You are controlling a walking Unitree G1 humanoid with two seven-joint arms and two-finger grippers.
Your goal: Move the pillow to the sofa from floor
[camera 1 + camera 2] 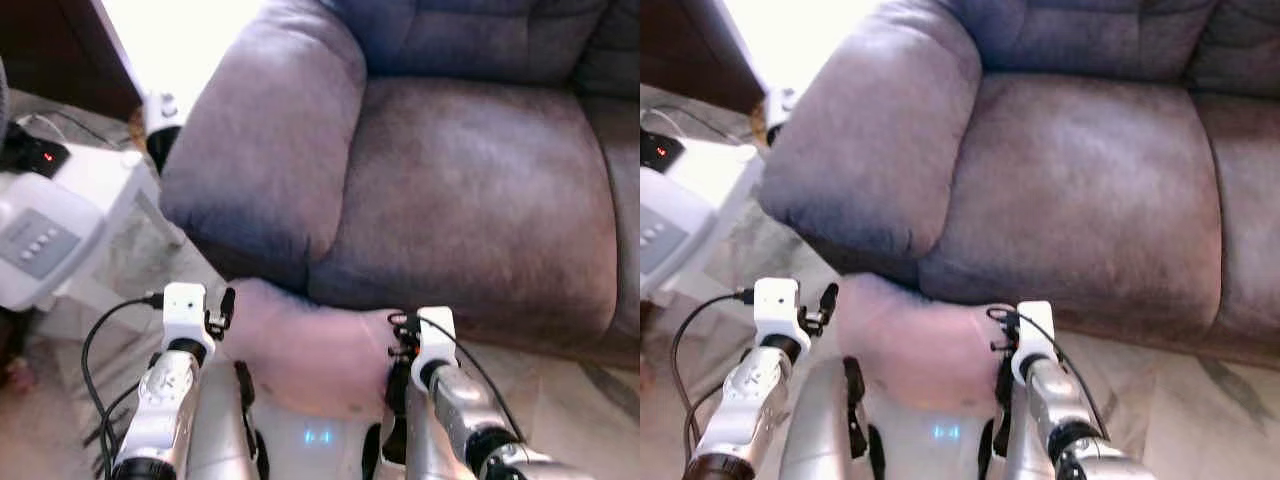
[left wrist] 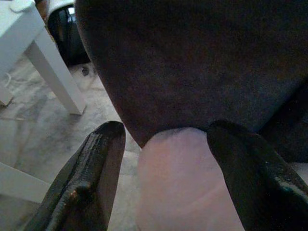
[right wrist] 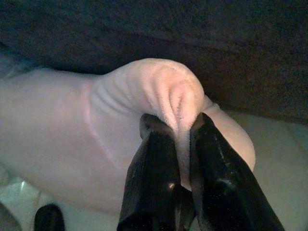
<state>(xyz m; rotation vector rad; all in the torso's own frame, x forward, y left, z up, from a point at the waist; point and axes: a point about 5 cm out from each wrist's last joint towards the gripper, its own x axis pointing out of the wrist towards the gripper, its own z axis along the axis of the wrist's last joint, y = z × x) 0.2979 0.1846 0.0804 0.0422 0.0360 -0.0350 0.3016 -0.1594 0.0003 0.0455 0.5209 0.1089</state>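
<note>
A pale pink pillow [image 1: 310,350] hangs low in front of my chest, against the front of the grey-purple sofa [image 1: 470,190] and below its seat cushion. My right gripper [image 3: 175,120] is shut on a bunched fold at the pillow's right corner [image 3: 168,91]. At the pillow's left end my left gripper [image 2: 166,130] stands open. Its fingers [image 2: 96,163] lie on either side of the pillow's edge [image 2: 183,183], just under the sofa's armrest [image 1: 260,150]. In the left eye view the left gripper [image 1: 225,310] and the right gripper [image 1: 400,335] flank the pillow.
The sofa's wide armrest bulges out over the pillow's left end. A white side table [image 1: 70,220] carrying a grey device stands to the left, its leg [image 2: 48,62] near the armrest. A black cable [image 1: 100,340] loops by my left arm. Pale marble floor [image 1: 1160,390] lies below.
</note>
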